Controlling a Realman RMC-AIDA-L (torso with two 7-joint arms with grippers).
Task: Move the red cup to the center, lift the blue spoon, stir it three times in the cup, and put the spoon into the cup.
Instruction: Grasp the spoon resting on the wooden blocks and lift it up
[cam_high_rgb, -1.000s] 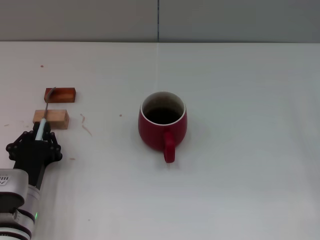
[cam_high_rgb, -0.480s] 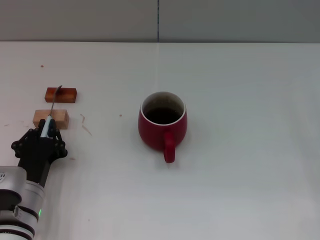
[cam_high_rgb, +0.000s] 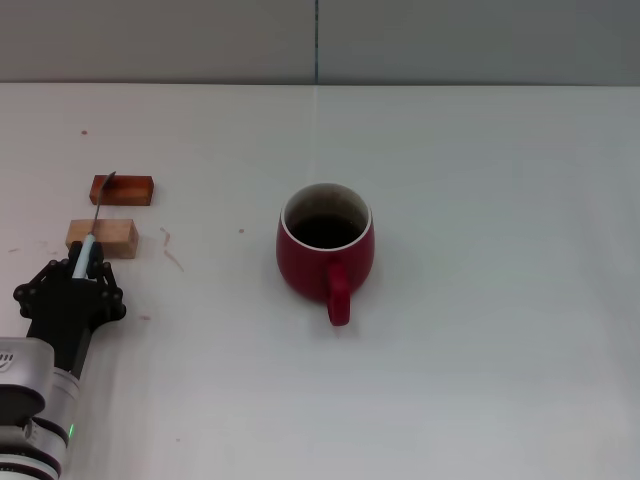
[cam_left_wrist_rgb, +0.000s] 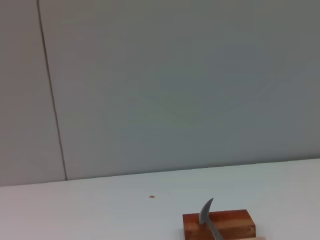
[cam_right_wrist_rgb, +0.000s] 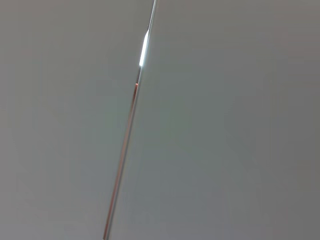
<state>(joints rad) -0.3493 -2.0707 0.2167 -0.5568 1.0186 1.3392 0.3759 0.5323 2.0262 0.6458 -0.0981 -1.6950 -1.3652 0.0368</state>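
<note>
Left tool (cam_high_rgb: 82, 272) grips the slim pale-blue-handled metal spoon (cam_high_rgb: 92, 228), well left of the squat dark red ceramic cup (cam_high_rgb: 325, 250); no writing shows.

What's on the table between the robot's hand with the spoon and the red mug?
Head view: only bare white table with faint reddish smudges lies between the left gripper, holding the pale-blue-handled spoon, and the squat dark red mug.

You will find no text, label, brand, number or sign to read in any of the three views, neither on the red cup (cam_high_rgb: 325, 250), the two wooden blocks (cam_high_rgb: 121, 189), nor the white table (cam_high_rgb: 480, 330).
</note>
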